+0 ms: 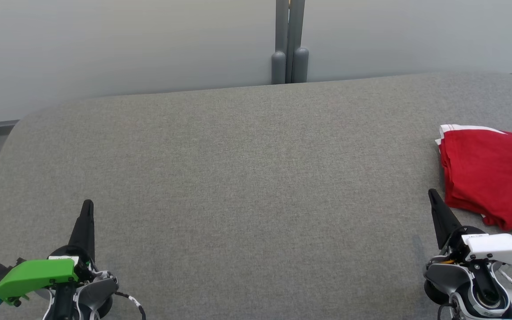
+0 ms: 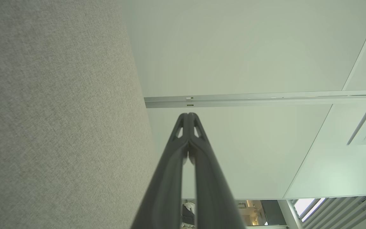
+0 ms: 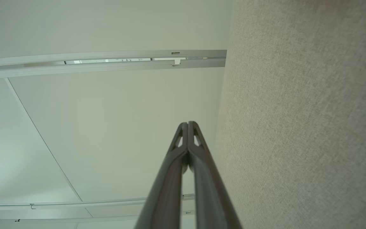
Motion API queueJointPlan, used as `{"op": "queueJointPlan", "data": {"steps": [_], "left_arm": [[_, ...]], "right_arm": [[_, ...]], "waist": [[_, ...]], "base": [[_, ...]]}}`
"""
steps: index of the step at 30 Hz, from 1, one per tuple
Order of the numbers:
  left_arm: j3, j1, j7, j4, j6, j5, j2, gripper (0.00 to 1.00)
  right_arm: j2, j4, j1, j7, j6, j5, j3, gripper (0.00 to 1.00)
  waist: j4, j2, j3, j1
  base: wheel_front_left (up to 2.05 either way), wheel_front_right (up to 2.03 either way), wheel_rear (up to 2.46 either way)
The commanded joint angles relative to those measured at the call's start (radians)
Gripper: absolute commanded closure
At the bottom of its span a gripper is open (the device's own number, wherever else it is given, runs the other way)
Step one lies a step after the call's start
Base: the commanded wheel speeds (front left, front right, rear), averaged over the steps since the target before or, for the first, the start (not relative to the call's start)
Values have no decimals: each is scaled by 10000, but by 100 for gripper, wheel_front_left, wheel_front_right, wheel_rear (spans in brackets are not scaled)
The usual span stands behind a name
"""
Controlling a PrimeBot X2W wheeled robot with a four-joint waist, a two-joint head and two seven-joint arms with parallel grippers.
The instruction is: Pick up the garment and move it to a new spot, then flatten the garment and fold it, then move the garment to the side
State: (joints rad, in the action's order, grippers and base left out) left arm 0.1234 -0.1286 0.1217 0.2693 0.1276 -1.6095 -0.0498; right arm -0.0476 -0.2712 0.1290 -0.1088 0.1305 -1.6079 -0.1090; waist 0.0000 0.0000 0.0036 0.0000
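Red cloth garment with white trim (image 1: pixel 489 178), loosely folded, at right edge of grey fabric-covered table (image 1: pixel 256 178) | left gripper (image 1: pixel 88 205) fingers pressed together, empty, table's near left | right gripper (image 1: pixel 432 193) likewise, near right

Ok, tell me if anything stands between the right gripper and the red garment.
Nothing visible does. The shut right gripper sits just left of the red garment, which lies at the right edge of the grey table. Only a bare strip of table separates them.
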Motion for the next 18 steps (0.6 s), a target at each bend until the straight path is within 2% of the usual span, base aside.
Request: {"op": "queueJointPlan", "data": {"steps": [1, 18], "left_arm": [[4, -92, -6, -9, 58, 2, 0, 100], [4, -92, -7, -9, 58, 2, 0, 100]], "right_arm": [[-50, 27, 106, -46, 4, -58, -12, 100], [-50, 28, 107, -46, 4, -58, -11, 100]], "waist": [[0, 0, 0, 0], [0, 0, 0, 0]], "base": [[0, 0, 0], [0, 0, 0]]}}
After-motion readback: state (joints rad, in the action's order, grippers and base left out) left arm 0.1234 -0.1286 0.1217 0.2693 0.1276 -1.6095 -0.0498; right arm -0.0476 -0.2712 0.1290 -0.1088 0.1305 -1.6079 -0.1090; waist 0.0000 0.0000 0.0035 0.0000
